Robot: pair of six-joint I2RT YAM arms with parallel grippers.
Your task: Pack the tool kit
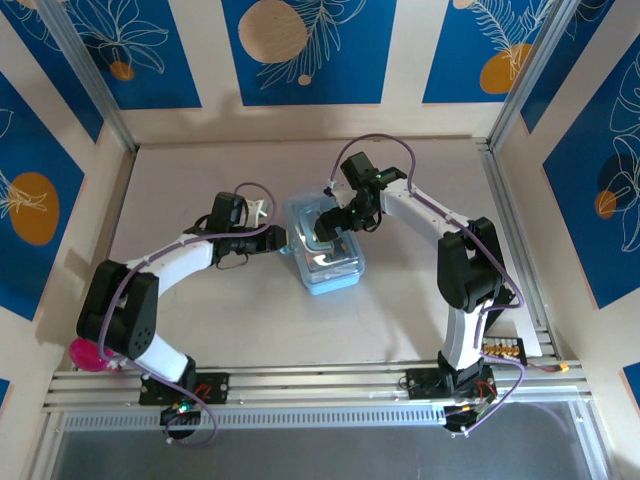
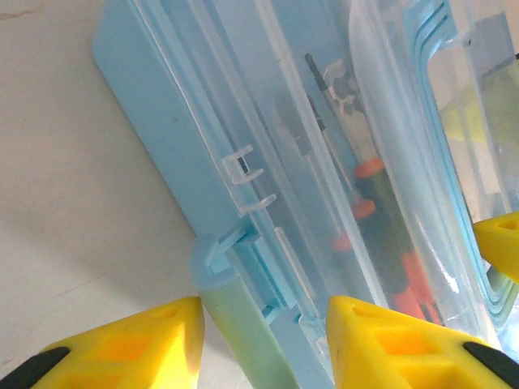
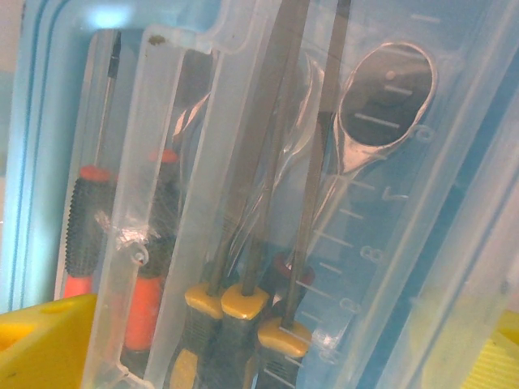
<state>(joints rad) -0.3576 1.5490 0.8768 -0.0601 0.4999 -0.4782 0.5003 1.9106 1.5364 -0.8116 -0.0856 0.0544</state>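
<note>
On table: tool kit, left pincer beside.

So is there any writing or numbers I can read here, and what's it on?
"7": moulded beside ruler ticks on the clear lid of the tool kit, right wrist view.
"8": the next mark along that same scale.
A third digit further along: too faint to read.
Wall panels: leaf and circle patterns, no words.
</note>
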